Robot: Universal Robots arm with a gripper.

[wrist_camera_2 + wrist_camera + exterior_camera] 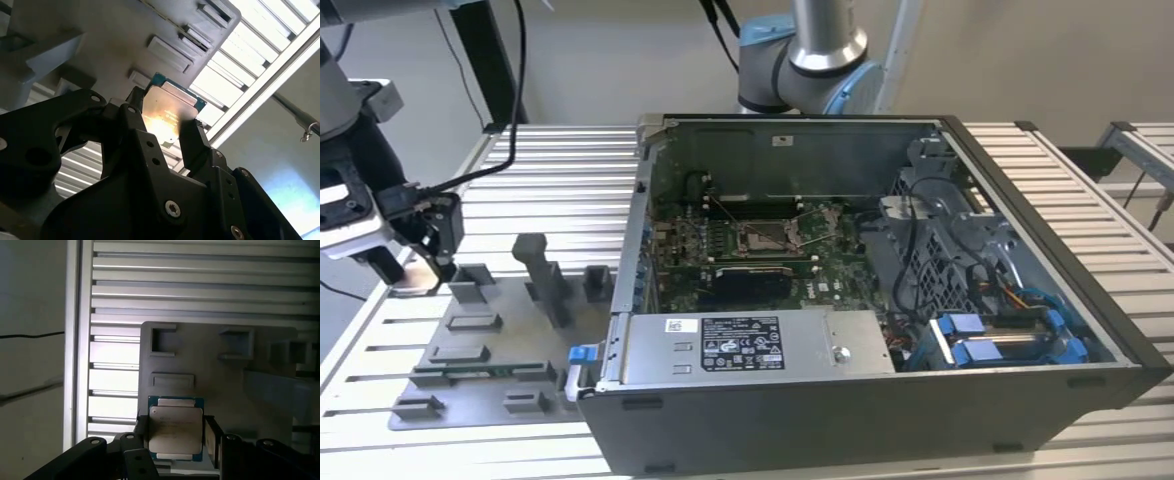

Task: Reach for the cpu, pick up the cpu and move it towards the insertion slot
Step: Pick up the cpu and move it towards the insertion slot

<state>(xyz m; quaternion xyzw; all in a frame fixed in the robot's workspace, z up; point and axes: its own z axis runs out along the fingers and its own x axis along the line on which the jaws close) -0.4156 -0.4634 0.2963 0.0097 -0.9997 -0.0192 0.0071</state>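
Silvery square cpu (pixel 176 430) between matte black fingers (pixel 214 440), over grey fixture plate (pixel 215 385)

You lose the cpu (pixel 176 425) side edges behind the gripper (pixel 177 432) jaws in the first wrist view; in the exterior view, at nine o'clock from the insertion slot (pixel 767 237), it's too small to tell.

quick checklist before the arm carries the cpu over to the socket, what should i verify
1. Grip: hand shut on cpu, fingers on opposite edges: ok.
2. cpu square between them in the first wrist view: ok.
3. cpu lifted clear of the grey fixture plate: ok.
4. Frame of the insertion slot open: cannot tell.
5. Height to clear the case wall between hand and slot: not ok, hand sits low.
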